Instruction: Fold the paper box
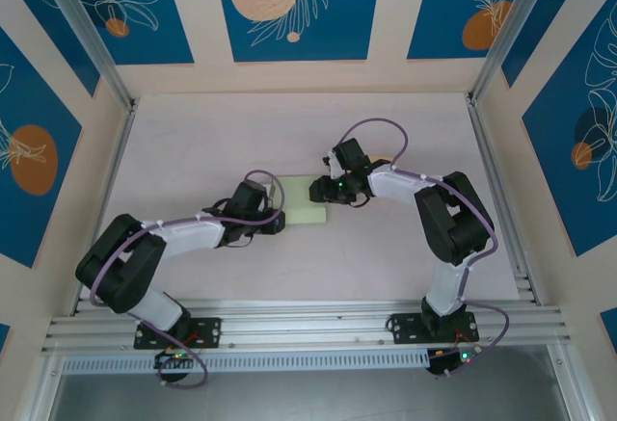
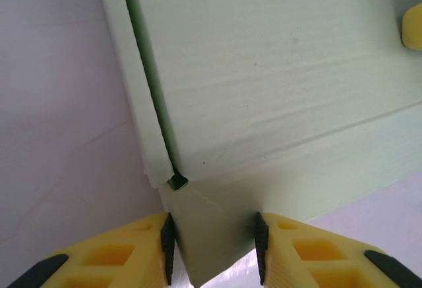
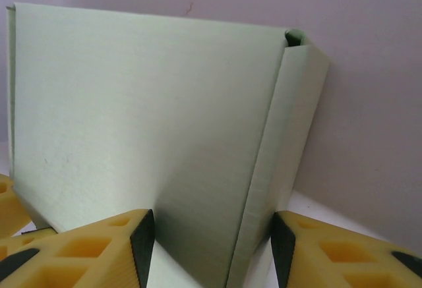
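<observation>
**Crease both ends together**

Left fingers [image 2: 112, 255] straddle a corner of the box [image 1: 307, 214], mid bench [image 1: 289, 132] — right fingers [image 3: 343, 255] straddle its flap [image 3: 280, 136]. Both part-open; we cannot tell if either pinches. We'd press along scores evenly.

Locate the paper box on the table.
In the top view the paper box lies mid-table, between the left gripper and right gripper, each at an edge.

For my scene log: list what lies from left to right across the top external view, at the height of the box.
Black-and-white left arm → pale green paper box → black-and-white right arm.
</observation>
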Tool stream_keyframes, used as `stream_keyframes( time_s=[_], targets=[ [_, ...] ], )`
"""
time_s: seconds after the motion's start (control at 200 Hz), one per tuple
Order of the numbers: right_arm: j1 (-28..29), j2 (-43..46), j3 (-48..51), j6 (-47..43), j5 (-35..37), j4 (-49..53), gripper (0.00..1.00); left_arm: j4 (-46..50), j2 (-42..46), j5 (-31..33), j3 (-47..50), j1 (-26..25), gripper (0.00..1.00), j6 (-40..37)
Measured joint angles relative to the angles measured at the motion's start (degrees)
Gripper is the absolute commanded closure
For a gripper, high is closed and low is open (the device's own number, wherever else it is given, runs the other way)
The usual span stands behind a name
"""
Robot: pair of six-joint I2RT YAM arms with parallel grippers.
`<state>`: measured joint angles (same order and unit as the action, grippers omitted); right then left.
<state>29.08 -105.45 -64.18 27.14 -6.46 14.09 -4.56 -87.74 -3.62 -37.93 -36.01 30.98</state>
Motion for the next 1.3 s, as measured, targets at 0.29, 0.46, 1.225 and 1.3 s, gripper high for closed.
stream_keyframes(
  time_s=[0.29, 0.46, 1.225, 1.3],
  targets=[
    [-0.5, -0.6, -0.3, 0.0, 0.0, -0.8, 0.51, -6.4, -1.3, 1.9, 2.0, 0.2, 0.6, -1.4],
    [-0.5, -0.6, -0.3, 0.0, -0.3, -0.9, 0.51, -9.8, -1.3, 3.3, 3.6, 0.2, 0.6, -4.1],
    [-0.9, -1.0, -0.3, -0.4, -1.1, -1.0, 0.54, -22.0, -6.3, 8.1, 4.8, 0.6, 0.66, -24.8],
    [-1.1, -1.0, -0.3, -0.4, -1.1, -1.0, 0.54, -23.2, -6.4, 9.3, 4.8, 0.8, 0.67, -25.5]
  ],
)
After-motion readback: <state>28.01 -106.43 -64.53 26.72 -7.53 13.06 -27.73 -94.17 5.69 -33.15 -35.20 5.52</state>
